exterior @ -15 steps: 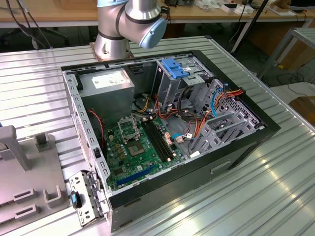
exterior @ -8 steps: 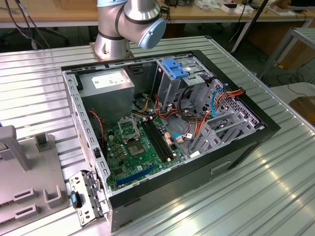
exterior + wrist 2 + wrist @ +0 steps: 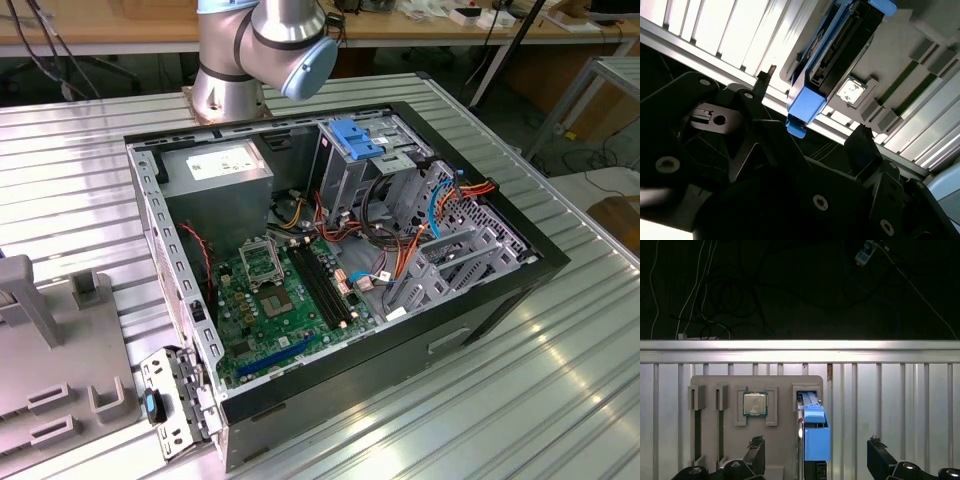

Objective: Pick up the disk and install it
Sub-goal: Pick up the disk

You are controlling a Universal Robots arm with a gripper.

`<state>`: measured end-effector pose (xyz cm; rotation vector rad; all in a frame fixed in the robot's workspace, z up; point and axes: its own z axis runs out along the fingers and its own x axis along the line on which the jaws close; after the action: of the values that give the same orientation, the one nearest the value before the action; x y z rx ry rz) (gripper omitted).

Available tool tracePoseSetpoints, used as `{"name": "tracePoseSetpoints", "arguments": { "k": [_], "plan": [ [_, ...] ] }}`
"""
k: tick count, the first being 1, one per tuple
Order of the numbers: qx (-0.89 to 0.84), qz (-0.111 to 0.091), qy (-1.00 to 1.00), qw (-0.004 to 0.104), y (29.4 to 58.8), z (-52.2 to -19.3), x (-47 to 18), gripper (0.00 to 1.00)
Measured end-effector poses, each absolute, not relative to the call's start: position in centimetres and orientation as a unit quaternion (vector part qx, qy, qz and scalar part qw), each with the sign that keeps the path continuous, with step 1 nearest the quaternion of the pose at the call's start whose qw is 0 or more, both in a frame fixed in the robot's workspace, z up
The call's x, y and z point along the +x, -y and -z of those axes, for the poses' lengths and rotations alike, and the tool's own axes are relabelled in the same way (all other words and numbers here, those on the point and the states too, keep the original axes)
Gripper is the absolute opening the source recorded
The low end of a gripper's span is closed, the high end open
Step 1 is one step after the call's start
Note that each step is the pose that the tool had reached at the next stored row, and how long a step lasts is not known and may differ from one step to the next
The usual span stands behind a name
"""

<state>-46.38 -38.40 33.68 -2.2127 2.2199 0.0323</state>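
We find the disk [image 3: 815, 437] standing on edge in a slot of a grey holder plate [image 3: 780, 385], its light-blue bracket facing the camera; we judge it is parked upright so that both flat faces lie free for a sideways pinch. The gripper [image 3: 815, 444] is spread wide and has hold of nothing; its 2 fingers [image 3: 756, 452] flank the disk with a clear gap on each side, so the pickup is not yet made. A small square chip [image 3: 755, 404] sits in a pocket of the same plate, just beside the disk's slot.

The first wrist view looks straight along the fingers, so we can see that the disk sits roughly midway between them. The second wrist view looks from a slant and adds the disk's [image 3: 835, 50] dark narrow side inside the bracket, with the chip [image 3: 850, 92] close beside it.

The exterior view gives what the wrist views lack: the open computer case [image 3: 480, 310] lying on the ribbed metal table [image 3: 560, 400], with a metal drive cage [image 3: 345, 175] under a blue latch [image 3: 355, 135]; we take that cage as the likely home for the disk.
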Motion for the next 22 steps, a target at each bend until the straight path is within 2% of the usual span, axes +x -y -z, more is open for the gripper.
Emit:
{"name": "tracePoseSetpoints", "arguments": {
  "k": [1, 2, 3, 5, 6, 8, 9, 22],
  "plan": [
    [-0.706, -0.01, -0.708, 0.004, 38.4, -33.6, -46.4, 0.89],
    [-0.706, -0.01, -0.708, 0.004, 38.4, -33.6, -46.4, 0.82],
    [-0.706, -0.01, -0.708, 0.004, 38.4, -33.5, -46.4, 0.69],
    [-0.706, -0.01, -0.708, 0.004, 38.4, -33.4, -46.5, 0.69],
    [-0.706, -0.01, -0.708, 0.004, 38.4, -33.3, -46.5, 0.61],
    [-0.706, -0.009, -0.708, 0.004, 38.4, -33.2, -46.5, 0.61],
    [-0.706, -0.009, -0.708, 0.005, 38.4, -33.1, -46.5, 0.54],
    [-0.706, -0.009, -0.708, 0.005, 38.4, -32.5, -46.5, 0.54]
  ]
}}
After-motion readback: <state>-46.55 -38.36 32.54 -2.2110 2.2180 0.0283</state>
